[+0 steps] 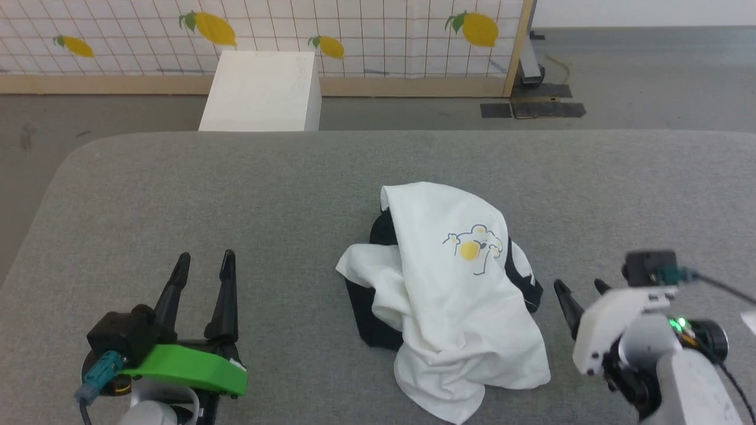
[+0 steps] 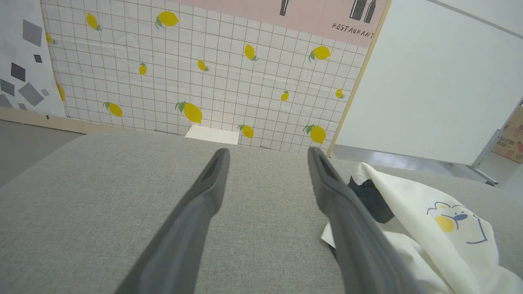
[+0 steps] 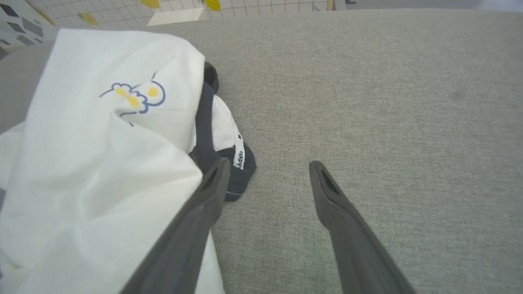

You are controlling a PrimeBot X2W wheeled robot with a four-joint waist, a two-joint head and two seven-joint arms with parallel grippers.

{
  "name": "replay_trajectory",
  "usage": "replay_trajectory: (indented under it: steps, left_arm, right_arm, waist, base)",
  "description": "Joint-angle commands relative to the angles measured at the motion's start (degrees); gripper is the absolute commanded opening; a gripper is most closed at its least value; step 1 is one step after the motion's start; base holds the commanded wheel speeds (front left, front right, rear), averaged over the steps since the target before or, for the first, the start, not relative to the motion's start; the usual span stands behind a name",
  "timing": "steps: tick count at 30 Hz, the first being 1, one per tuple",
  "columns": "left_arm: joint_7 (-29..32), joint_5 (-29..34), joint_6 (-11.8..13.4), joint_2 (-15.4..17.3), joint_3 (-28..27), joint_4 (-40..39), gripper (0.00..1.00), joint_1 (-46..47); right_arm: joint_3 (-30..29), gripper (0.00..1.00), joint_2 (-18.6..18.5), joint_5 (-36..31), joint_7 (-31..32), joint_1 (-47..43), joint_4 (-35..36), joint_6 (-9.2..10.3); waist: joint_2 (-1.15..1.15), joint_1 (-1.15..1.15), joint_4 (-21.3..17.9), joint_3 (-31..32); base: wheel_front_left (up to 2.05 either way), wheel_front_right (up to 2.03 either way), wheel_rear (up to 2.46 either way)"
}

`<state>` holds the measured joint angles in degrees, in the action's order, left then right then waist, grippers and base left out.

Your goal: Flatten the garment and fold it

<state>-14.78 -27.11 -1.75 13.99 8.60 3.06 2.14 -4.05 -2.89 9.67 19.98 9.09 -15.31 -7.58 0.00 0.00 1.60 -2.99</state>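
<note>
You could read "RESTAURANT" in dark capitals on the pink panel (image 2: 245, 12), the last letter close to the panel's edge. On the garment (image 3: 102, 163), the white neck band (image 3: 240, 153) gave you "HAPP", the rest hidden. Red print on the cardboard box (image 2: 512, 136) was too small to read

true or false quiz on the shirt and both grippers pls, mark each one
1. The garment lies crumpled in a heap on the grey table. True.
2. The left gripper is shut on a black sleeve. False: it stands open, apart from the garment, holding nothing.
3. The right gripper is open beside the garment. True.
4. The garment's print is a red heart. False: it is a small blue-outlined drawing with yellow patches.
5. A white box stands beyond the table's far edge. True.
</note>
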Motion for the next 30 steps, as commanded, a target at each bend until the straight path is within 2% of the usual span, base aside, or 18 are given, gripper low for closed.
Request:
replay_trajectory:
  steps: [1,3,5,11,17,18,19,25,27,30]
  left_arm:
    - [-0.2,0.6,-0.6,-0.3,-0.1,0.0,1.00,-0.1]
    - [-0.2,1.3,-1.5,-1.3,-0.5,0.0,1.00,1.0]
    - [-0.2,1.4,-1.8,-1.8,-1.0,0.1,1.00,1.3]
    - [-0.2,2.3,-2.9,-2.8,-2.2,0.5,1.00,2.4]
    - [-0.2,3.0,-3.8,-4.0,-3.5,1.2,1.00,3.4]
    - [-0.2,3.1,-3.9,-4.1,-3.7,1.2,1.00,3.5]
    - [-0.2,3.1,-4.1,-4.2,-3.9,1.4,1.00,3.6]
    - [-0.2,3.4,-4.7,-4.8,-4.5,2.2,1.00,3.8]
    - [-0.2,3.2,-4.9,-5.0,-4.4,2.5,1.00,3.8]
    - [-0.2,3.1,-5.1,-4.9,-4.2,2.9,1.00,4.0]
  right_arm:
    - [0.3,1.00,0.0,-1.7,4.6,2.9,-0.7,0.09]
    - [3.9,1.00,-0.4,-5.9,14.8,8.1,-1.3,0.09]
    - [4.9,1.00,-0.7,-6.5,18.5,9.8,-2.1,0.09]
    - [6.7,1.00,-2.1,-8.9,25.8,11.6,-5.5,0.09]
    - [7.8,1.00,-2.4,-7.6,28.6,10.8,-7.8,0.09]
    - [7.3,0.17,-2.4,-7.1,28.2,10.8,-7.7,0.09]
    - [6.9,0.00,-2.4,-6.7,27.2,10.9,-7.4,0.09]
    - [2.0,0.00,-4.2,-4.5,22.1,12.3,-3.6,0.09]
    - [-1.3,0.00,-6.1,-5.0,21.5,12.7,-2.1,0.09]
    - [-9.6,0.00,-9.2,-7.8,22.3,12.6,-0.8,0.09]
  waist:
    - [0.00,0.00,1.0,-1.2]
    - [0.00,0.00,2.8,-3.2]
    - [0.00,0.00,3.8,-4.3]
    - [0.00,0.00,6.1,-6.9]
    - [0.00,0.00,6.9,-8.0]
    - [0.00,0.00,6.9,-8.1]
    - [0.00,0.00,6.9,-8.1]
    - [0.00,0.00,6.2,-7.9]
    - [0.00,0.00,5.9,-7.8]
    - [0.00,0.00,5.6,-7.4]
  base:
    - [0.00,0.00,0.00]
    - [0.00,0.00,0.00]
    - [0.00,0.00,0.00]
    - [0.00,0.00,0.00]
    - [0.00,0.00,0.00]
    - [0.00,0.00,0.00]
    - [0.00,0.00,0.00]
    - [0.00,0.00,0.00]
    - [0.00,0.00,0.00]
    - [0.00,0.00,0.00]
